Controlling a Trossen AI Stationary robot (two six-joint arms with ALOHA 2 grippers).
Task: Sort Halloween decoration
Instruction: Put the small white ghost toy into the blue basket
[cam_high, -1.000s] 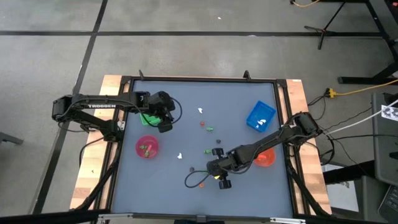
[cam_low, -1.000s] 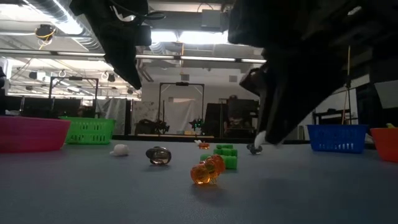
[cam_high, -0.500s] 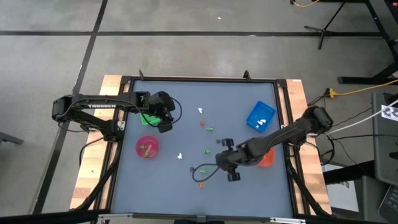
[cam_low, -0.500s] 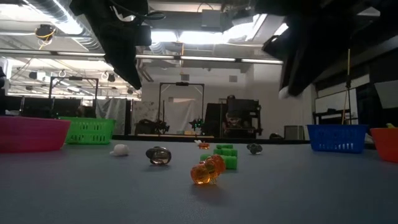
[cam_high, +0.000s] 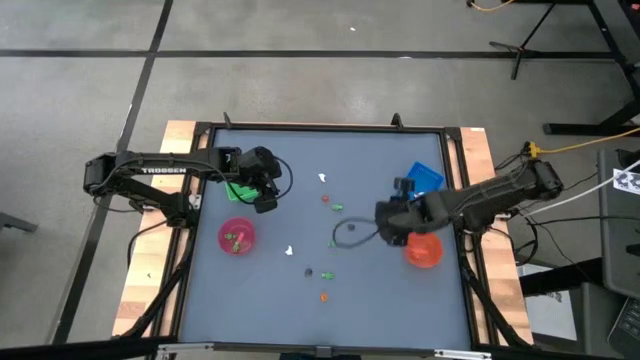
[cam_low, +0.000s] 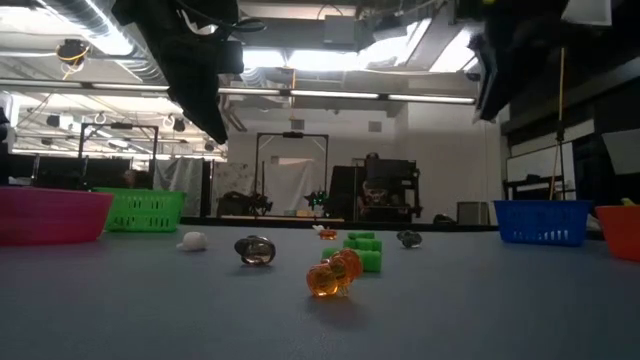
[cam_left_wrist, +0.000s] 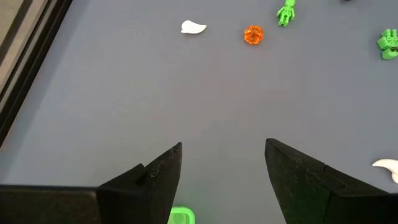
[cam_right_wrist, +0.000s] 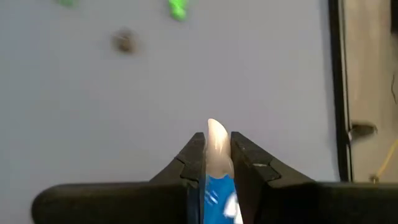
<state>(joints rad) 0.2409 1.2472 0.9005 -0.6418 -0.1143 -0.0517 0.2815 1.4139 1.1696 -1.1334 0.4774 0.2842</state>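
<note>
The Halloween decoration lies scattered on the grey table: white (cam_high: 323, 178), orange (cam_high: 326, 198), green (cam_high: 338, 207), another white (cam_high: 290, 250), dark (cam_high: 308, 271) and orange (cam_high: 323, 297) figures. My right gripper (cam_high: 388, 218) hangs high beside the blue tray (cam_high: 422, 178) and the orange bowl (cam_high: 423, 250). It is shut on a small white figure (cam_right_wrist: 216, 127). My left gripper (cam_high: 265, 195) waits open above the green tray (cam_high: 238, 188), with nothing between its fingers (cam_left_wrist: 163, 171). The pink bowl (cam_high: 237, 237) stands near it. My right gripper pinches the white figure between its two fingers (cam_right_wrist: 194, 155). The figure's rounded end (cam_right_wrist: 216, 146) sticks out past the fingertips. The fingers slant steeply down from the table's right side. The figure is lifted clear of the table.
In the low view an orange figure (cam_low: 333, 273), a green one (cam_low: 365, 250), a dark one (cam_low: 255, 250) and a white one (cam_low: 192, 240) lie mid-table. The left wrist view shows a white (cam_left_wrist: 193, 27), an orange (cam_left_wrist: 253, 35) and a green figure (cam_left_wrist: 285, 12) ahead.
My right gripper, shut on the white figure throughout, has risen from low near the table's front middle. It has gone toward the right and far edges, toward the blue tray, and has tipped more steeply down. The figure is carried clear of the table.
</note>
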